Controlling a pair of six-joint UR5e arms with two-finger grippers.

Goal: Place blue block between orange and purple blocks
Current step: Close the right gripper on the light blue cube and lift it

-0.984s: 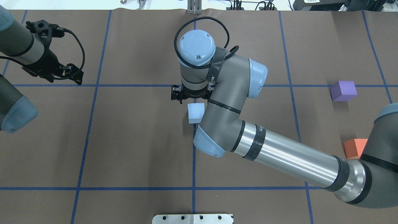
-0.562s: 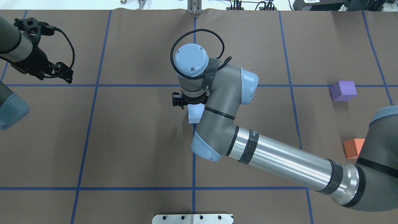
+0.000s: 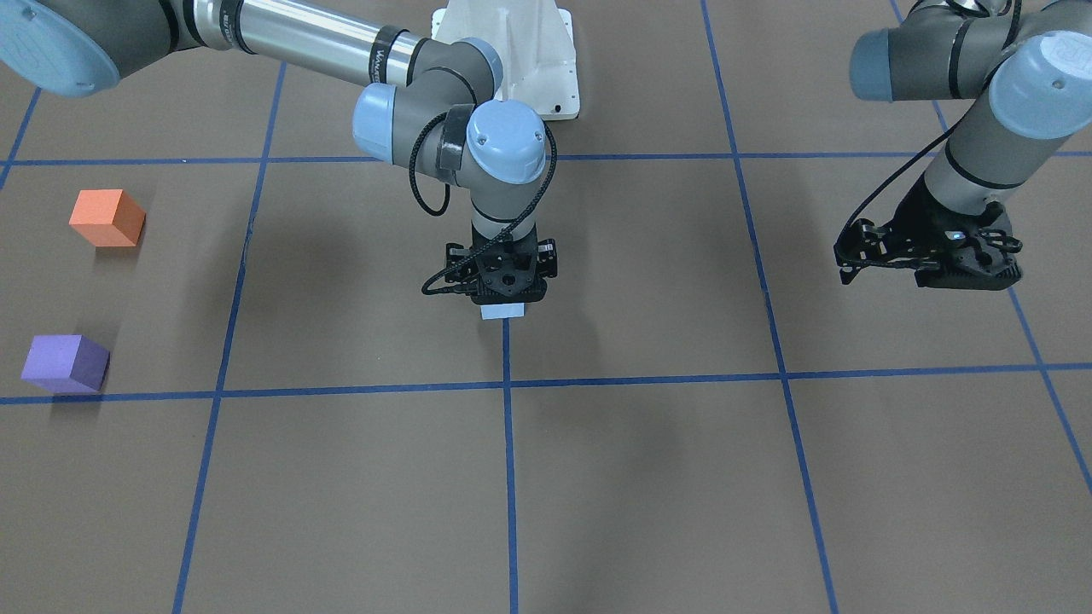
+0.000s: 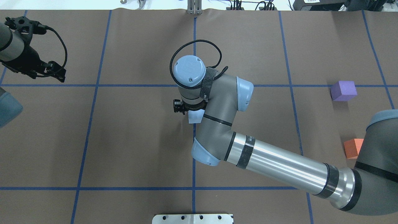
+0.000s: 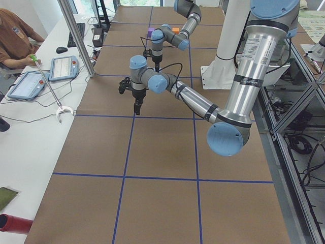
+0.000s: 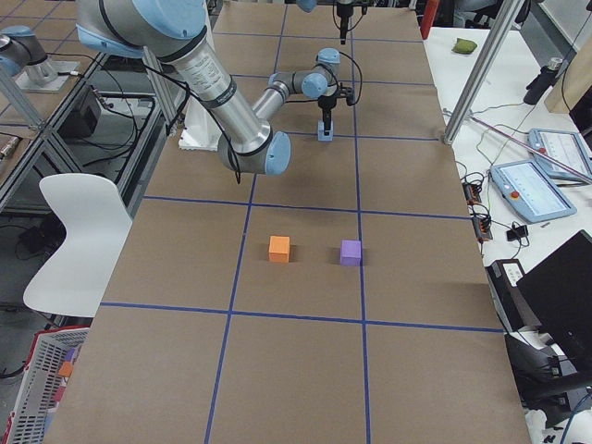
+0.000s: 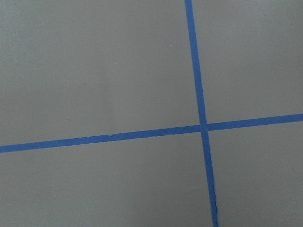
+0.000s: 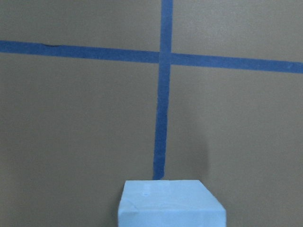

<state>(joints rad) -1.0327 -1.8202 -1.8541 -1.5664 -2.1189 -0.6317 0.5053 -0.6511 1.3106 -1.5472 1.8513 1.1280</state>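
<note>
The pale blue block (image 4: 195, 117) sits on the brown table at the centre grid line, mostly hidden under my right wrist. My right gripper (image 3: 503, 300) hangs straight over it, low on the block, whose front edge (image 3: 503, 312) shows below the black gripper body. In the right wrist view the block (image 8: 170, 203) fills the bottom centre and no fingers show. The jaws appear open around it. The purple block (image 4: 343, 90) and orange block (image 4: 353, 148) lie apart at the far right. My left gripper (image 4: 59, 76) hovers at the far left, empty; its jaws are unclear.
Blue tape lines (image 4: 194, 186) divide the brown table into squares. My right forearm (image 4: 279, 163) stretches from the right edge to the centre and partly covers the orange block. A metal base plate (image 4: 192, 218) is at the near edge. An operator (image 5: 15, 40) sits beside the table.
My right wrist has come down and toward the block and now covers more of it. My left arm has drawn back to the left and away from the centre.
</note>
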